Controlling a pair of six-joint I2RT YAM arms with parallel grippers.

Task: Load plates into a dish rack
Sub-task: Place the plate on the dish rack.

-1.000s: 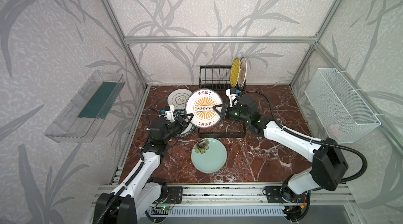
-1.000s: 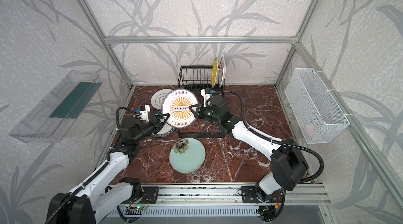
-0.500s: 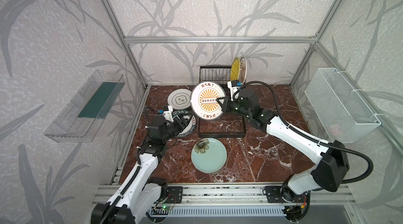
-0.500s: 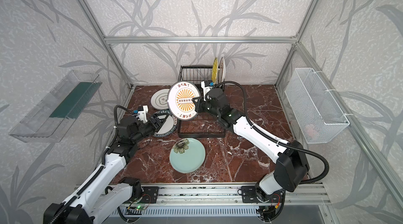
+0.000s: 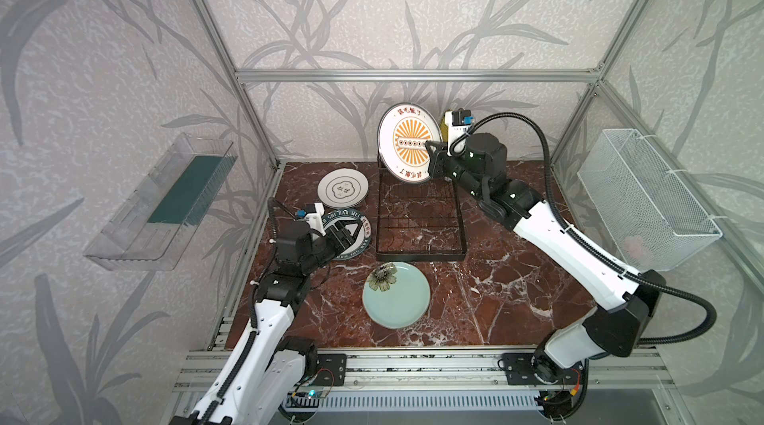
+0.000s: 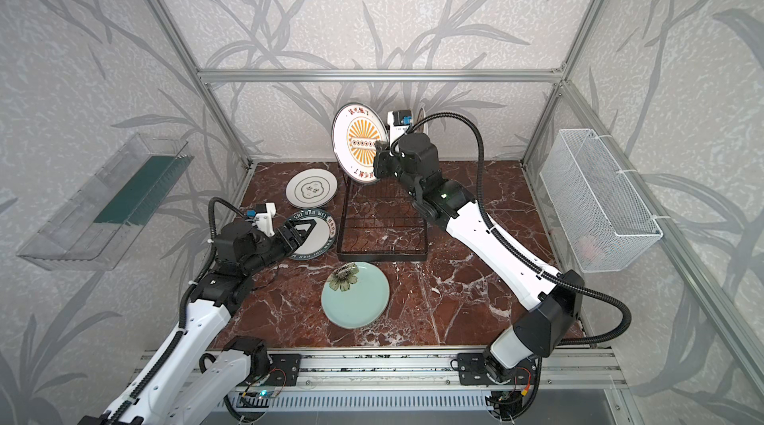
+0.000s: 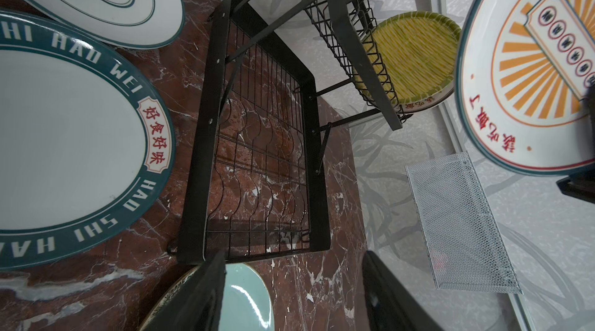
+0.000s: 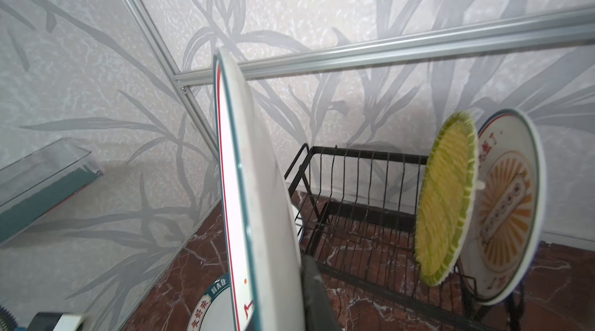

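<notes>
At twelve o'clock on the red-brown marble tabletop (image 5: 516,299), the black wire dish rack (image 5: 419,254) already carries two plates in its upright slotted section. One is a round yellow striped plate (image 8: 446,197). Just beside it toward three o'clock is a white round plate with an orange sunburst (image 8: 505,210). Both stand on edge.

A second sunburst plate (image 5: 407,141) hangs upright above the nine o'clock end of the slots, its rim clenched in the right gripper (image 5: 432,158). I judge this to be the third plate of six, on its way to a free slot and not yet seated.

Three plates lie flat on the table:
- a pale mint round plate with a dark flower (image 5: 396,299), at six o'clock of the rack
- a white plate with a dark lettered rim (image 7: 64,139), at eight o'clock
- a white plate with a ringed emblem (image 5: 343,191), at ten o'clock

The left gripper (image 5: 347,239) hovers over the lettered plate, jaws spread with nothing between them.

The rack's flat grid base holds nothing. On the three o'clock wall, a white mesh basket (image 5: 661,204) holds something pale pink (image 5: 632,245), too blurred to name. On the nine o'clock wall, a clear plastic tray (image 5: 124,245) holds a flat dark green strip (image 5: 182,189).
</notes>
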